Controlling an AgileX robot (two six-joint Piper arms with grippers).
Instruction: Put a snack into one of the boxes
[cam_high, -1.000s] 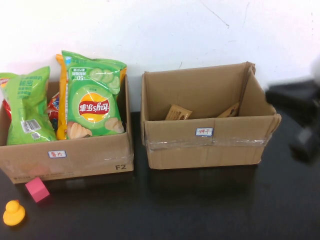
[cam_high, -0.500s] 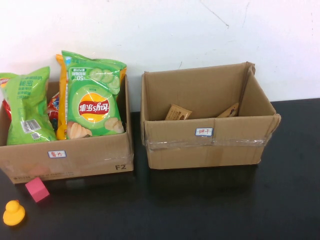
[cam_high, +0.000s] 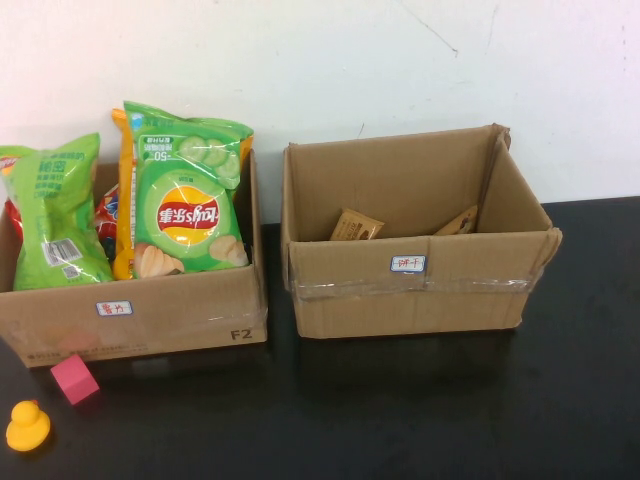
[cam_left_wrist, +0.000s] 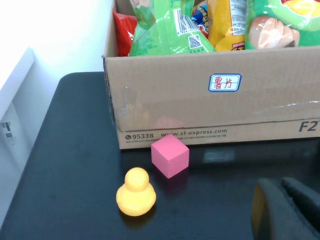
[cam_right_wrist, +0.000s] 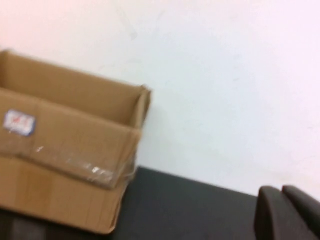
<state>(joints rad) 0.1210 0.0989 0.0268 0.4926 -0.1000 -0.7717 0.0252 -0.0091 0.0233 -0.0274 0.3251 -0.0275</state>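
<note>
The left cardboard box (cam_high: 150, 310) holds several chip bags, among them a green Lay's bag (cam_high: 188, 205) and another green bag (cam_high: 55, 215). It also shows in the left wrist view (cam_left_wrist: 210, 105). The right cardboard box (cam_high: 420, 290) holds two small brown snack packets (cam_high: 355, 226) on its floor; this box also shows in the right wrist view (cam_right_wrist: 65, 150). Neither arm shows in the high view. My left gripper (cam_left_wrist: 278, 185) is shut and empty, well above the table in front of the left box. My right gripper (cam_right_wrist: 280, 192) is shut and empty, to the right of the right box.
A pink cube (cam_high: 75, 379) and a yellow rubber duck (cam_high: 27, 426) sit on the black table (cam_high: 420, 410) in front of the left box; both also show in the left wrist view, the cube (cam_left_wrist: 170, 156) and the duck (cam_left_wrist: 136, 192). A white wall stands behind the boxes.
My right arm, blurred at the right edge of the high view one second ago, has moved out of that view. The boxes and snacks have not moved.
</note>
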